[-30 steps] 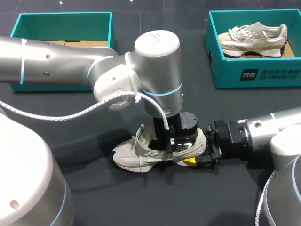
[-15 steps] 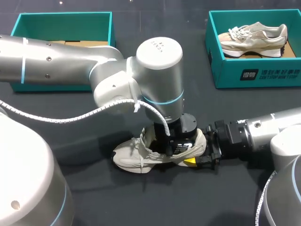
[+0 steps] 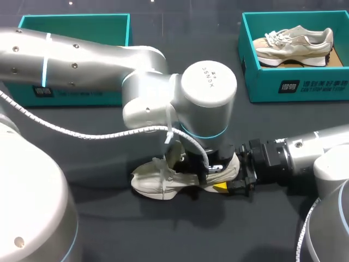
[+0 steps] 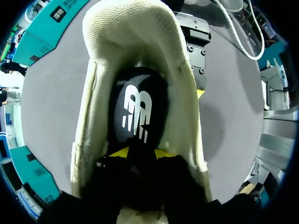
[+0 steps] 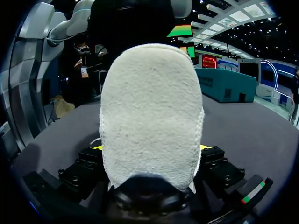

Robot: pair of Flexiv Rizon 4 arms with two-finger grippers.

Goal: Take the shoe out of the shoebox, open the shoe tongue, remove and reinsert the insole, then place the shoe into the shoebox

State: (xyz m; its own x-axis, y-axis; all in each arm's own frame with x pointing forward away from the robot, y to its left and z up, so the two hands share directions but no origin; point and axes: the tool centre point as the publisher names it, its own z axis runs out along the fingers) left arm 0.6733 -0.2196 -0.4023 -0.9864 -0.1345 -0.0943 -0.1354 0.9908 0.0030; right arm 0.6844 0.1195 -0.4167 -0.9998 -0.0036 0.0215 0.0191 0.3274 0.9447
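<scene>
Sneaker [image 3: 163, 177] is out of the box and stands on the table [image 3: 109, 229], well clear of the left shoebox [image 3: 76, 24]. Its mouth is open wide, and the black insole [image 4: 135, 107] is seated inside. Judged: insole removal is in hand; reinsertion and boxing remain. The right gripper [image 5: 150, 147] clamps the heel from both sides. The left gripper [image 4: 140, 153] is down inside the mouth, at the insole; its grasp cannot be told. The upper is cream mesh, the heel fleecy.

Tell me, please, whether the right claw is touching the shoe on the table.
Touching. The right wrist view shows the right claw around the heel of the shoe, its yellow fingertips flush against both sides, no gap.
</scene>
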